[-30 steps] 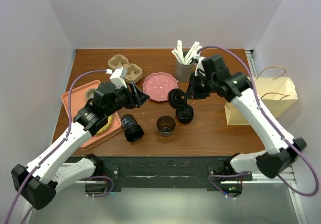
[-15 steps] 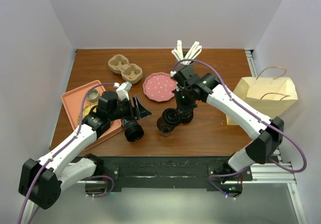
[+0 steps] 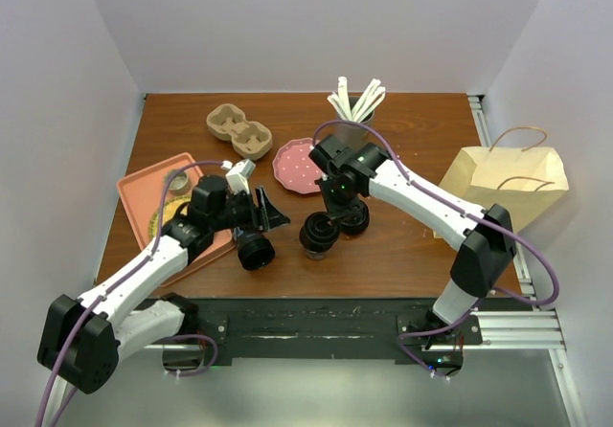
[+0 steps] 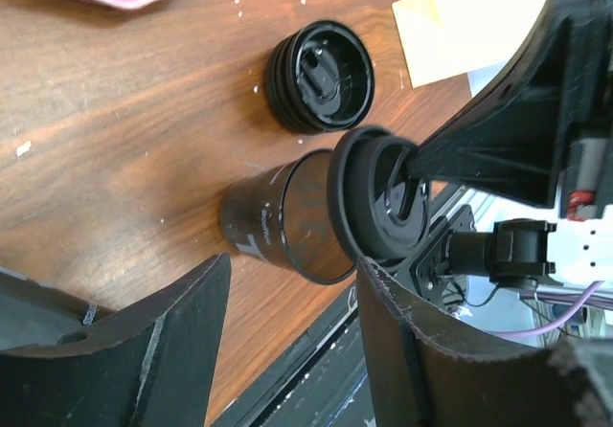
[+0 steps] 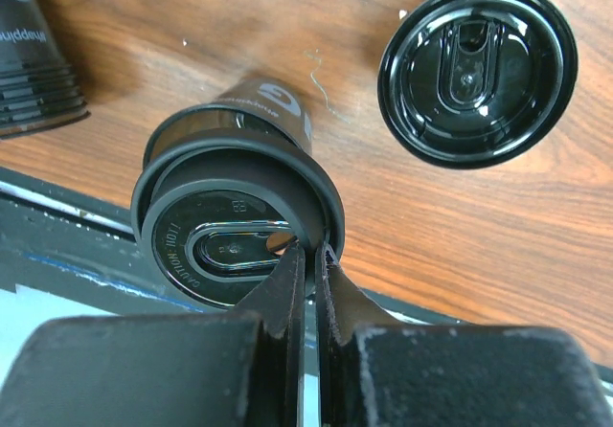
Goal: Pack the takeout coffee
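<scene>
Currently tilting the lid (image 5: 235,231), pinched in closed right jaws, over the cup (image 5: 254,106) mouth, left jaws spread empty.

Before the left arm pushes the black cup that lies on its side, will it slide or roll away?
The lying cup is round and tapered, so a push would probably make it roll in a curve rather than slide straight. Its open mouth shows nothing spilling out, so it is likely empty, light, and easy to squash.

Brown wooden table (image 3: 383,259) — plain pale walls (image 3: 287,25) on three sides.
</scene>
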Controlling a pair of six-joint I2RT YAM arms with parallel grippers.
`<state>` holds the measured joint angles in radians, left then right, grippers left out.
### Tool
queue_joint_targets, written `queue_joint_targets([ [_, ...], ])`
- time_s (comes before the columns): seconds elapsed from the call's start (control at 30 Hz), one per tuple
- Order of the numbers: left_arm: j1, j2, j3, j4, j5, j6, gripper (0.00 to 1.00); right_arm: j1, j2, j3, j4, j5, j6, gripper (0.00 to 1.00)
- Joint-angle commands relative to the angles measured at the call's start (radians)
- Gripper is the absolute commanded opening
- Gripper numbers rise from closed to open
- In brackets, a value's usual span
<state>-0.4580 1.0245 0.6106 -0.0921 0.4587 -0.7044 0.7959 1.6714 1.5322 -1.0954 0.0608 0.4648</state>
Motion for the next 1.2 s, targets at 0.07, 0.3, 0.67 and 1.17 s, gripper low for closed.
queue_joint_targets([
  [0.07, 0.007, 0.008, -0.046, 0.066, 0.035, -0.010, 0.57, 0.012, 0.022, 0.017, 0.040, 0.028, 0.014, 0.00],
  [0.3, 0.005, 0.020, -0.069, 0.116, 0.047, -0.026, 0.56, 0.028, 0.031, -0.001, 0.049, 0.031, 0.021, 0.00],
  [0.67, -0.013, 0.066, -0.089, 0.169, 0.055, -0.041, 0.54, 0.042, 0.051, -0.030, 0.057, 0.045, 0.020, 0.00],
  [1.17, -0.079, 0.132, -0.087, 0.206, 0.025, -0.044, 0.53, 0.043, 0.045, -0.050, 0.075, 0.039, 0.032, 0.00],
])
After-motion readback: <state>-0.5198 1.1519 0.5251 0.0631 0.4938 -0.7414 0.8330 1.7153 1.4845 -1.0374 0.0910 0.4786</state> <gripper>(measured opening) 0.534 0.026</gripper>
